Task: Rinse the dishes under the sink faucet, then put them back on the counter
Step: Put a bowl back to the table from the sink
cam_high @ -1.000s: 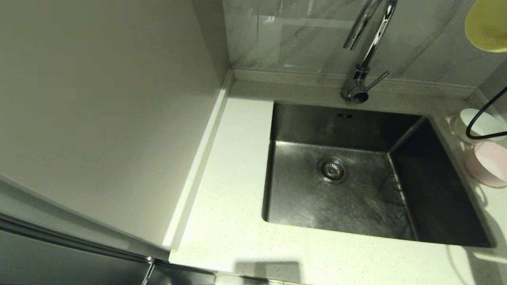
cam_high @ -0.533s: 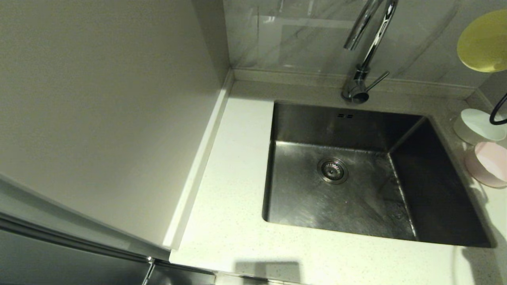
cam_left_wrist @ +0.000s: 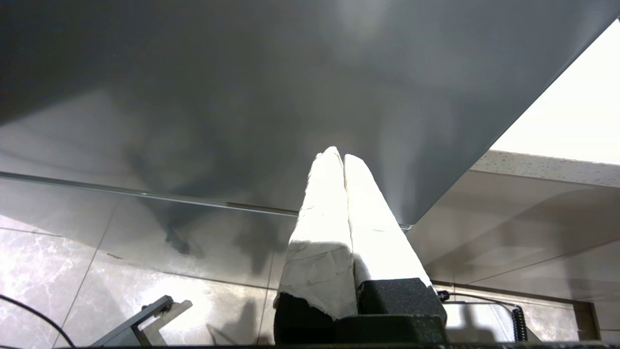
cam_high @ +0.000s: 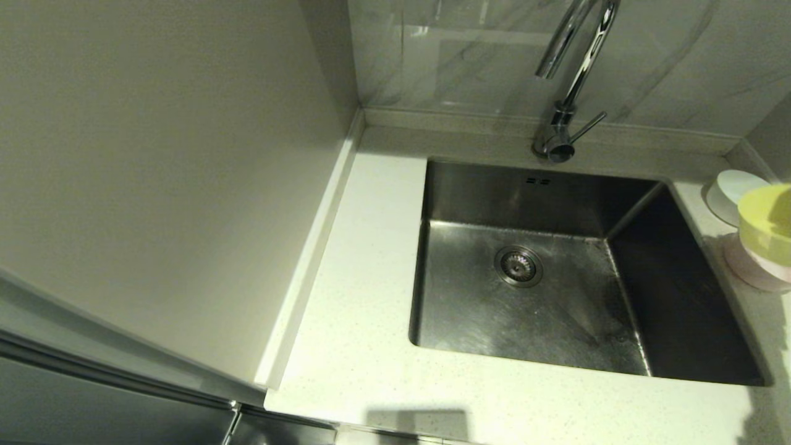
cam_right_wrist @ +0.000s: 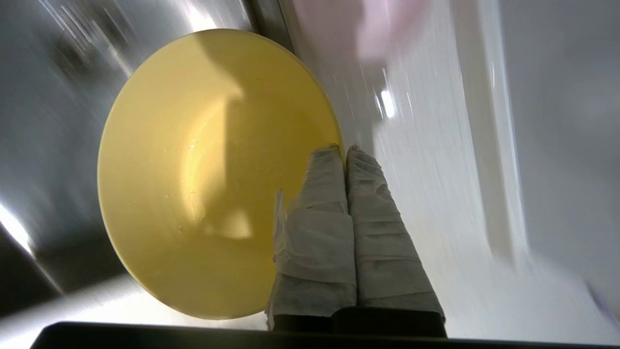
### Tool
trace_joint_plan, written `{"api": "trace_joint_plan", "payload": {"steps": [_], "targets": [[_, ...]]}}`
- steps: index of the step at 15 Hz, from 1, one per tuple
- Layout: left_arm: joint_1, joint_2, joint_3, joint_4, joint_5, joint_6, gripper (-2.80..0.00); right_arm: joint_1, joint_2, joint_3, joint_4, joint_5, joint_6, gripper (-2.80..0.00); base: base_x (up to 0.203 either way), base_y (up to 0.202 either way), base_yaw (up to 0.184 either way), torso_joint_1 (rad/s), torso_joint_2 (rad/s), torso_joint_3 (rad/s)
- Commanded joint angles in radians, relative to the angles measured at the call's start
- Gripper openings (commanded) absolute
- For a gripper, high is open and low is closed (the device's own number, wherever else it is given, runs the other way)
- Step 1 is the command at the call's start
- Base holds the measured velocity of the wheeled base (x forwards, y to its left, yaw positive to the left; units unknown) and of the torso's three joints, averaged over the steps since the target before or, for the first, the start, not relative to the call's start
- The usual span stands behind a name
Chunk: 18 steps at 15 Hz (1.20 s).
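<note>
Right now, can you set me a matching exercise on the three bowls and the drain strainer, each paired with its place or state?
Things:
1. yellow round plastic bowl
2. pale pink round plastic bowl
3. white round plastic bowl
4. round metal drain strainer

Places or states:
A. in the floor of the steel sink
B. farthest back on the cream counter, right of the sink
C. pinched at its rim by the right gripper fingers
D. on the counter, partly hidden beneath the yellow one

Pairs: 1-C, 2-D, 3-B, 4-A
</note>
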Motion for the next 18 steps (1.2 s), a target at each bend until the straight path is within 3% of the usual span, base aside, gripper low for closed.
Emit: {"api": "trace_joint_plan", "payload": {"steps": [1,5,11,15,16,18], "targets": [[0.000,-0.002,0.000,0.000,0.000,-0.001,-2.80,-0.070,-0.054,0.109,0.111,0.000,-0.072,-2.80,0.000,0.000,0.000,0.000,0.00,0.000],[0.000,-0.002,0.000,0.000,0.000,-0.001,-2.80,-0.201,-0.069,0.306,0.001,0.041,-0.180,-2.80,0.000,0.000,0.000,0.000,0.00,0.000],[0.000,-0.002,0.000,0.000,0.000,-0.001,-2.80,-0.337,-0.070,0.584,-0.368,0.070,-0.369,-2.80,0.000,0.000,0.000,0.000,0.00,0.000],[0.000,-0.002,0.000,0.000,0.000,-0.001,-2.80,-0.348,-0.025,0.593,-0.472,0.130,-0.374,-2.80,0.000,0.000,0.000,0.000,0.00,0.000],[0.000,-0.002,0.000,0.000,0.000,-0.001,-2.80,-0.361,-0.023,0.598,-0.492,0.139,-0.372,0.00,0.000,0.000,0.000,0.000,0.00,0.000],[0.000,-0.002,0.000,0.000,0.000,-0.001,-2.80,-0.370,-0.017,0.601,-0.508,0.155,-0.372,0.00,0.000,0.000,0.000,0.000,0.00,0.000]]}}
